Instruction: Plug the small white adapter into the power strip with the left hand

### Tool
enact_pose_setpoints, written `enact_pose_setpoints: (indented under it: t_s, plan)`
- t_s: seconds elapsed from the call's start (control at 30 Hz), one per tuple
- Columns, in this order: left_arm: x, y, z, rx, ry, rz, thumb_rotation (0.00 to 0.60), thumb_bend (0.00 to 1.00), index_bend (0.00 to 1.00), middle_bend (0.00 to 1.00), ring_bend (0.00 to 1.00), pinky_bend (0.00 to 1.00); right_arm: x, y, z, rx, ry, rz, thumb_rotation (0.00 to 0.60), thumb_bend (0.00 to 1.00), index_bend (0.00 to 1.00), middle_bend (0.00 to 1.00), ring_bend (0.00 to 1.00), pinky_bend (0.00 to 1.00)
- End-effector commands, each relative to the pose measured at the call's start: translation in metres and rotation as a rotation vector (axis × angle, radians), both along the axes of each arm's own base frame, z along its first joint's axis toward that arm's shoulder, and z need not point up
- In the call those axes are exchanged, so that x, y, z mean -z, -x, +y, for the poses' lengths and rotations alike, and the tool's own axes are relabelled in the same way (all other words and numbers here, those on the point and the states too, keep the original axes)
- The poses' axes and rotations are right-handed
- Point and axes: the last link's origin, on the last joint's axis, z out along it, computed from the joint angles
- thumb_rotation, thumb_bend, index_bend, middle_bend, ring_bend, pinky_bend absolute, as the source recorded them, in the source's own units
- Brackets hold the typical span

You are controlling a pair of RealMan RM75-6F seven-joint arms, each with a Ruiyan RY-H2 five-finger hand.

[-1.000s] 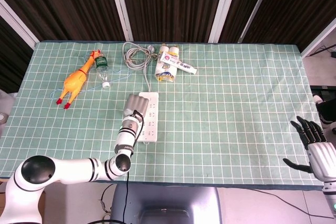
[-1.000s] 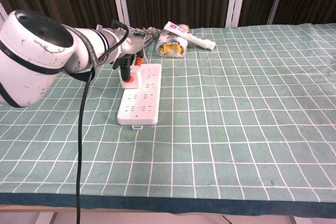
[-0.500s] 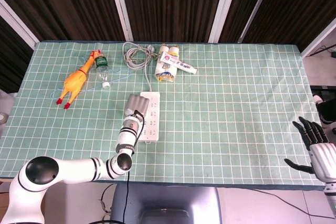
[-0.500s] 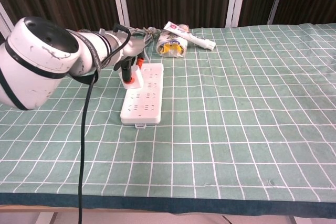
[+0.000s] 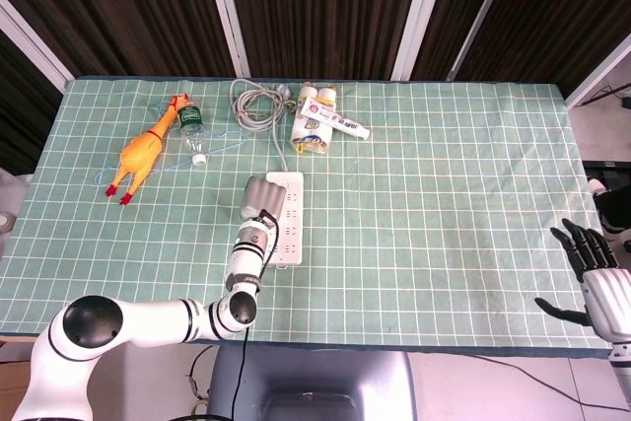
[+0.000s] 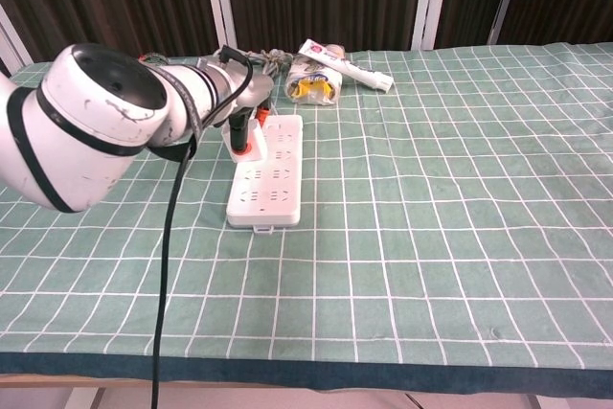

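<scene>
**Where everything sits on the surface**

The power strip (image 5: 284, 217) lies left of frame centre, running toward the far edge, with the left hand (image 5: 258, 196) at its left side near the far end. Behind it lies the coiled cable (image 5: 258, 103), with the tubes (image 5: 320, 125) to its right. At upper left, the rubber chicken (image 5: 146, 148) lies beside the bottle (image 5: 192, 128). The right hand (image 5: 592, 263) hangs off the surface's lower right edge.
</scene>
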Motion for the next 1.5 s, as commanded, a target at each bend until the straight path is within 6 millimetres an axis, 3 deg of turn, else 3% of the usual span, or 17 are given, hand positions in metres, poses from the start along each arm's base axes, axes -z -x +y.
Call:
enact_pose_setpoints:
  t_s: [0.03,0.13,0.3,0.53,0.77,0.87,1.07,1.23,1.37,1.5]
  plan:
    - [0.0,-0.001,-0.001,-0.021,0.009,-0.016,0.6,0.35,0.48,0.59,0.47,0.36,0.0,0.0,0.0,0.001,0.0,-0.001,0.6,0.0,0.0,0.06,0.0,0.04]
    - [-0.002,-0.002,-0.001,-0.036,0.016,-0.032,0.6,0.34,0.21,0.31,0.25,0.35,0.0,0.001,0.0,0.001,0.0,-0.002,0.6,0.0,0.0,0.06,0.0,0.04]
    - [-0.005,-0.001,-0.002,-0.036,0.015,-0.044,0.6,0.33,0.02,0.14,0.12,0.3,0.0,0.0,0.0,-0.003,0.001,-0.002,0.6,0.0,0.0,0.06,0.0,0.04]
    - [-0.01,-0.001,-0.003,-0.037,0.02,-0.076,0.6,0.33,0.0,0.02,0.02,0.24,0.0,-0.002,0.0,-0.007,0.003,-0.003,0.6,0.0,0.0,0.06,0.0,0.04]
    - [-0.045,-0.013,-0.005,-0.005,0.005,-0.301,0.6,0.33,0.0,0.01,0.01,0.2,-0.001,-0.003,-0.001,-0.008,0.003,-0.004,0.6,0.0,0.0,0.06,0.0,0.04]
    - [-0.061,-0.017,-0.006,0.01,-0.031,-0.499,0.6,0.33,0.07,0.1,0.09,0.25,-0.001,-0.004,-0.001,-0.009,0.004,-0.004,0.6,0.0,0.0,0.06,0.0,0.04]
    - [-0.065,-0.014,-0.006,-0.122,-0.061,-1.043,0.6,0.38,0.47,0.47,0.41,0.5,0.001,-0.005,-0.001,-0.014,0.001,-0.002,0.6,0.0,0.0,0.06,0.0,0.04]
    - [-0.057,-0.01,-0.004,-0.355,-0.027,-1.47,0.6,0.64,0.73,0.7,0.6,0.65,0.001,-0.006,-0.002,-0.015,-0.001,0.001,0.6,0.0,0.0,0.06,0.0,0.04]
    - [-0.051,-0.007,-0.002,-0.555,0.042,-1.744,0.6,0.8,0.84,0.84,0.74,0.73,0.001,-0.005,-0.002,-0.012,0.003,0.008,0.6,0.0,0.0,0.06,0.0,0.04]
    - [-0.043,0.001,0.002,-0.68,0.092,-1.873,0.6,0.92,0.93,0.95,0.83,0.81,0.001,-0.005,-0.002,-0.009,0.005,0.014,0.6,0.0,0.0,0.06,0.0,0.04]
